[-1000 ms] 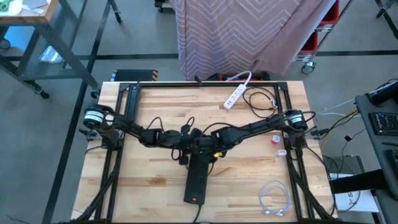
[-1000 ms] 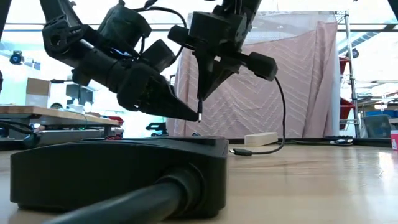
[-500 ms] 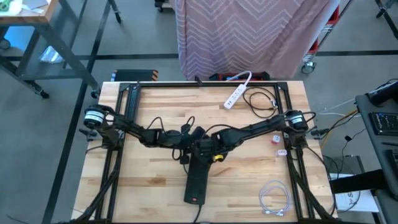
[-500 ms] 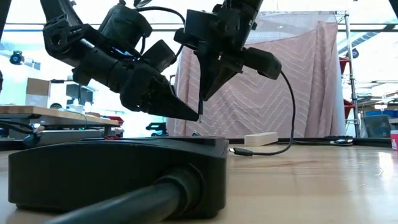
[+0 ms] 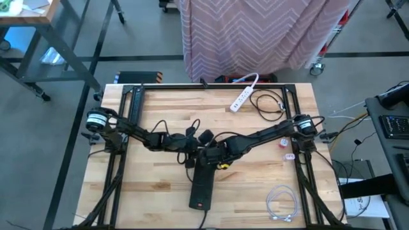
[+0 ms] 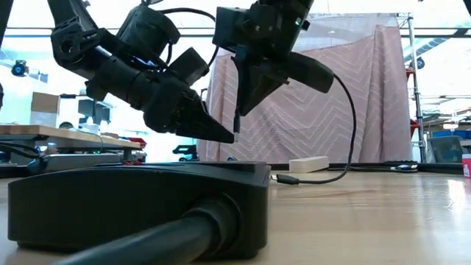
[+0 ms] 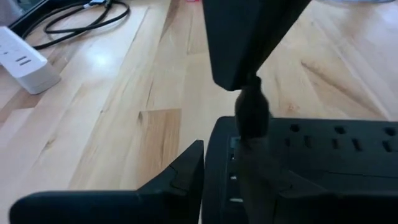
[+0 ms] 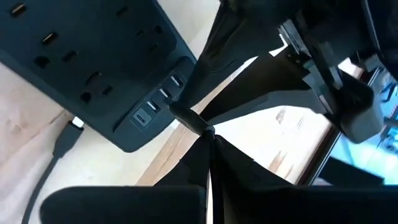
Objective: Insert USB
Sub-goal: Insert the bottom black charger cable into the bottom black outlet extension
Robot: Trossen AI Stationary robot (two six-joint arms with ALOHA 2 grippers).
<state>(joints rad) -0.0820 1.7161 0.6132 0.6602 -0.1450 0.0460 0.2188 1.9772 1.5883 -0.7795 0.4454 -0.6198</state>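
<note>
On the wooden table (image 5: 153, 191), a black power strip (image 5: 202, 185) is laid. Just above its end, a USB plug (image 7: 250, 115) is pinched by the right gripper; the left gripper (image 6: 237, 118) is part open beside it. Lining up is underway; closing the left gripper on the plug is needed next.

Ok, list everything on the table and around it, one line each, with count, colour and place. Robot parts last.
Power strip: one, black, table centre toward the front edge, USB ports at its far end.
USB plug: one, black, held above those ports.
Power strip: one, white, back of the table.
Cable: one, black, coiled beside the white strip.
Cable: one, white, coiled, front right.
Curtain: one, pink zigzag, behind the table.
Left gripper: one, dark, beside the plug.
Right gripper: one, dark, shut on the plug.
</note>
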